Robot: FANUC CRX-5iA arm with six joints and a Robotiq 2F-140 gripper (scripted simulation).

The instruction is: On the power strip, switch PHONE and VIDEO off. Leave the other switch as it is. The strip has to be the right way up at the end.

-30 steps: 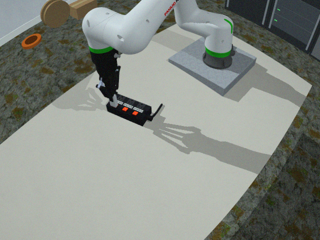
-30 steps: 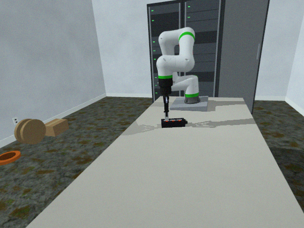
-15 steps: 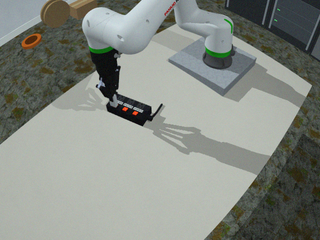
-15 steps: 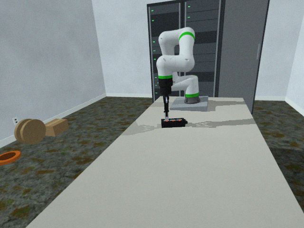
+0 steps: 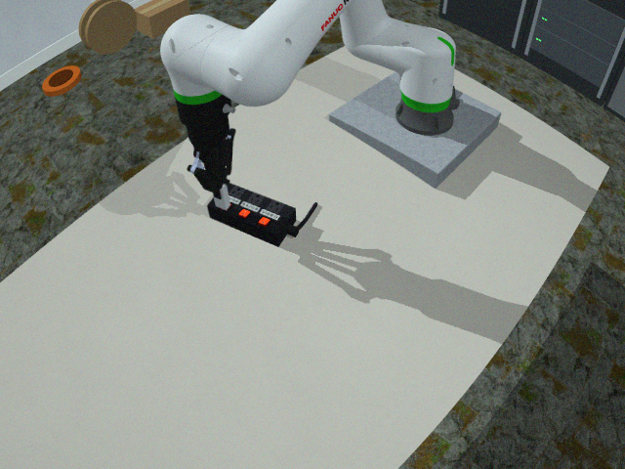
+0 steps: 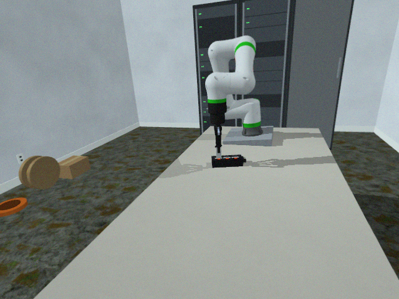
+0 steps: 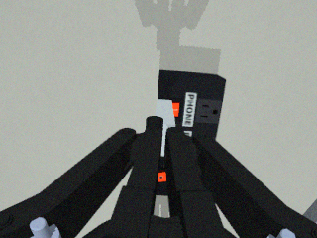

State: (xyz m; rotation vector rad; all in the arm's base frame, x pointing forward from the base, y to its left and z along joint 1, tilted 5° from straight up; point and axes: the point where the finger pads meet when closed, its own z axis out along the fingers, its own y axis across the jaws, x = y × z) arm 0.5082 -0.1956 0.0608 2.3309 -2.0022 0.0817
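Observation:
A black power strip (image 5: 272, 224) (image 6: 233, 162) (image 7: 205, 93) lies right way up on the pale table (image 5: 201, 327), its cable stub at the right end. Two orange switches (image 5: 244, 213) (image 5: 263, 220) show lit in the top view, under small white labels. My gripper (image 5: 220, 201) (image 6: 219, 156) (image 7: 163, 111) is shut, pointing straight down, its fingertips on the strip's left end where the third switch sits. In the wrist view the PHONE label (image 7: 188, 110) shows beside the fingertips, with an orange switch (image 7: 176, 109) partly hidden behind them.
The arm's grey base plate (image 5: 429, 151) (image 6: 235, 139) stands at the table's far end. On the floor to the left lie an orange ring (image 5: 62, 79) (image 6: 11, 205), a round wooden spool (image 5: 106, 24) (image 6: 38, 172) and a cardboard box (image 6: 75, 166). Server racks (image 6: 222, 32) stand behind.

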